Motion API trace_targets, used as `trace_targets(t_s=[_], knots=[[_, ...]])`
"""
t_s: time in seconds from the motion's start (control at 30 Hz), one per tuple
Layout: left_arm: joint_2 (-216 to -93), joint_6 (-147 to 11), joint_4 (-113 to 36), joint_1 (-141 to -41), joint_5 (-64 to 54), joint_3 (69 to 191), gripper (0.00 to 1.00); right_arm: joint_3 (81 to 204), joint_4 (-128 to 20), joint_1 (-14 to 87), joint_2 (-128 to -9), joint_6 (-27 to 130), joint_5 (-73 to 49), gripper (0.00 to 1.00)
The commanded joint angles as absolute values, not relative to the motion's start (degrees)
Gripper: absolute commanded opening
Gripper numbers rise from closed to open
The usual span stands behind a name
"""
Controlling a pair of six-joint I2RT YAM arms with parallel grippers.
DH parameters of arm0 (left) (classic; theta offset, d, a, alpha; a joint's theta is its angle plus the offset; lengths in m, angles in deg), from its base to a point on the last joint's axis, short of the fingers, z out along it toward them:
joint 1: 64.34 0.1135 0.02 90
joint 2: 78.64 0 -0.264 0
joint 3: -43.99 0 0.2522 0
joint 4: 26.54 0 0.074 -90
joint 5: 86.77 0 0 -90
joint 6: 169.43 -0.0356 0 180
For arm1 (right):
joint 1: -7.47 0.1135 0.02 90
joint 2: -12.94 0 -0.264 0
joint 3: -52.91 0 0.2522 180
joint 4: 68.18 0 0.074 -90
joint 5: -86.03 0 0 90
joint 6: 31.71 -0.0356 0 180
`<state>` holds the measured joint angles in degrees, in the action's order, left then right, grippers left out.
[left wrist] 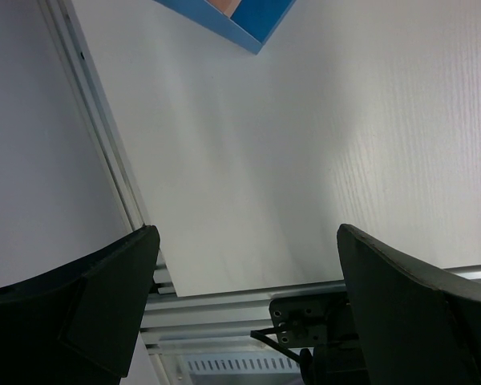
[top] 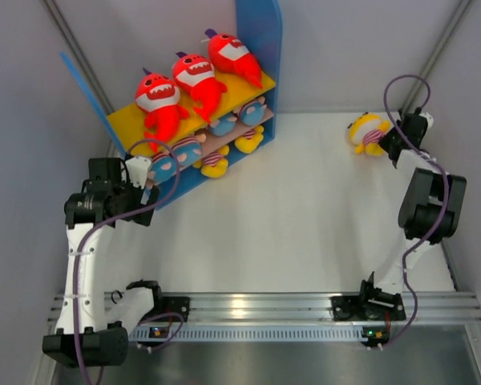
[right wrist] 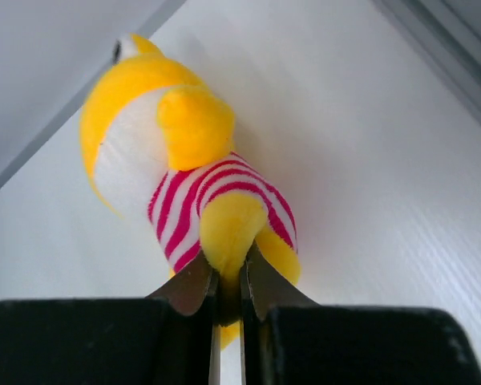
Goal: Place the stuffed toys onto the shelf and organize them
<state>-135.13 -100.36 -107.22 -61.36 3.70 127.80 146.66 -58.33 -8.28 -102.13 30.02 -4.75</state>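
The left gripper [left wrist: 247,233] is hanging just off the near left end of the shelf [top: 260,40], its jaws standing wide apart with nothing between them. In its wrist view they are framing the near edge of the white table [top: 305,233] and the metal rail beyond it, and one blue corner of the shelf is showing at the top edge. Well to the right of the shelf, near the far right corner of the table, the right gripper [right wrist: 228,277] is pinching a yellow doll [right wrist: 184,152] in a red and white striped shirt. Its two fingers [right wrist: 188,285] are pressing together on a yellow limb at the lower end of the doll. The body of the doll is lying out beyond the fingertips on the side towards the shelf, and whether it is resting on the table or hanging just above it cannot be told. The shelf is standing at the far left of the table, turned at an angle. Three red sharks [top: 196,80] with white toothy mouths are lying side by side on its yellow top board. Below them, several striped dolls [top: 223,124] are sitting packed together on the lower board and the blue base; their exact number is hard to tell.
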Motion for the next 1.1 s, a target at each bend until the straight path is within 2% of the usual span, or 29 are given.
trace_targets(t_s=[0.0, 0.13, 0.23, 0.53, 0.8, 0.9, 1.07], knots=[[-133.1, -99.7, -107.0, -60.9, 3.5, 127.5, 0.99, 138.9, -69.1, -5.9, -85.8, 31.2, -6.0, 0.0], [-130.7, -100.4, -106.9, -61.0, 3.5, 124.5, 0.99, 131.5, -67.8, -1.3, -72.5, 33.3, -4.9, 0.0], [-129.3, -100.1, -106.9, -61.0, 4.2, 123.4, 0.99, 130.4, -65.9, 5.4, -66.4, 33.8, -2.7, 0.0], [-126.4, -98.7, -106.4, -61.0, 4.8, 118.2, 0.99, 128.6, -60.0, 24.0, -57.7, 28.9, -3.6, 0.0], [-120.0, -96.4, -99.5, -61.0, 20.8, 107.2, 0.99, 121.9, -53.9, 43.9, -52.6, 27.5, 6.7, 0.0], [-118.2, -95.2, -97.7, -60.9, 21.8, 104.3, 0.99, 121.3, -56.9, 51.4, -53.9, 24.1, 7.8, 0.0], [-117.2, -94.2, -97.3, -61.0, 21.2, 103.0, 0.99, 123.0, -60.3, 56.3, -60.2, 20.6, 6.5, 0.0]])
